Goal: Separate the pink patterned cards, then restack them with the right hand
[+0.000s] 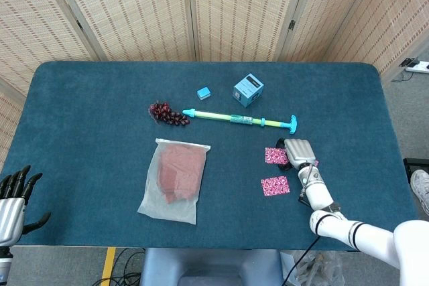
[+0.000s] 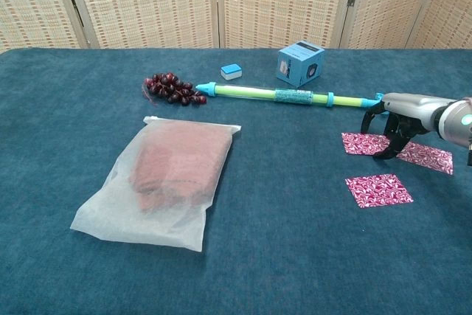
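Three pink patterned cards lie flat at the table's right. One card [image 2: 362, 143] [image 1: 275, 156] sits left of my right hand [image 2: 402, 119] [image 1: 299, 151], a second card [image 2: 426, 156] lies to its right, and a third card [image 2: 379, 189] [image 1: 275, 185] lies nearer the front edge. The right hand hovers over the two far cards with fingers curved downward, fingertips [image 2: 384, 154] touching the table or card edge between them; it grips nothing. My left hand [image 1: 13, 195] shows at the lower left in the head view, off the table, fingers spread and empty.
A frosted bag [image 2: 164, 179] with reddish contents lies at centre left. A green and blue pump-like rod [image 2: 287, 95] runs just behind the right hand. A blue box [image 2: 299, 63], a small blue block [image 2: 231, 71] and dark grapes [image 2: 168, 87] sit further back.
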### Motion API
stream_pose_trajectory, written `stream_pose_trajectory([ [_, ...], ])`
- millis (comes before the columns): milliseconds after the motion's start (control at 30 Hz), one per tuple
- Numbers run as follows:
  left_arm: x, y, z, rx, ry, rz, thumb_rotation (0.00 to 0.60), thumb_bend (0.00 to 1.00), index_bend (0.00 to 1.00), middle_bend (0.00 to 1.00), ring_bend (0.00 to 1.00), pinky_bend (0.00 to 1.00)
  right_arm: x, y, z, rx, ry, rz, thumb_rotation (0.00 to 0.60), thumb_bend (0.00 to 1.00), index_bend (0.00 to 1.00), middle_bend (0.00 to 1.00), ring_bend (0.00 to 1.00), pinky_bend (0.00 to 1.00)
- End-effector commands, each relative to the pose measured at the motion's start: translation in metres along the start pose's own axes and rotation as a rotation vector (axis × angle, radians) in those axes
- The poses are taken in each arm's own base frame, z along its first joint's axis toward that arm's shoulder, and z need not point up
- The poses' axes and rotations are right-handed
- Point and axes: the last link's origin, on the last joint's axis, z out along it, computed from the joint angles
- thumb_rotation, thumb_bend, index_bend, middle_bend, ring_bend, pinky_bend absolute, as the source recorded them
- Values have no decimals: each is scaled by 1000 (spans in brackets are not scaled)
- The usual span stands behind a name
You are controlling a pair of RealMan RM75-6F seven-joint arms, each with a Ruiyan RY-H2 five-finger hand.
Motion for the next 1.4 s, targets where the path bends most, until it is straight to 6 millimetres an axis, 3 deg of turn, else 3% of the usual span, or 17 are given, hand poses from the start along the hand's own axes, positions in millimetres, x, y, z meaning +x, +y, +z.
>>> stream_pose_trajectory([
  [33,0,0,0,-1,2,-1,600,231,166,27,25,90,3,0,-2,6,10,5,600,300,342,934,1000,1000],
  [300,1,1,1,-6,2,1,600,231,166,27,25,90,7,-4,-25,55,21,20,600,301,342,934,1000,1000],
  [600,0,5,4,-21,6,-10,600,231,166,27,25,90,-14,-16,-58,146,-42,-13,600,300,343,934,1000,1000],
  [1000,-2,-1,-1,-2,2,-18,600,231,166,27,25,90,-26,-16,-74,209,-76,-96,600,305,343,934,1000,1000],
  [1400,-2,2,-1,-7,-4,-31,600,230,166,27,24,90,-29,1,-81,209,-89,-133,600,308,343,934,1000,1000],
])
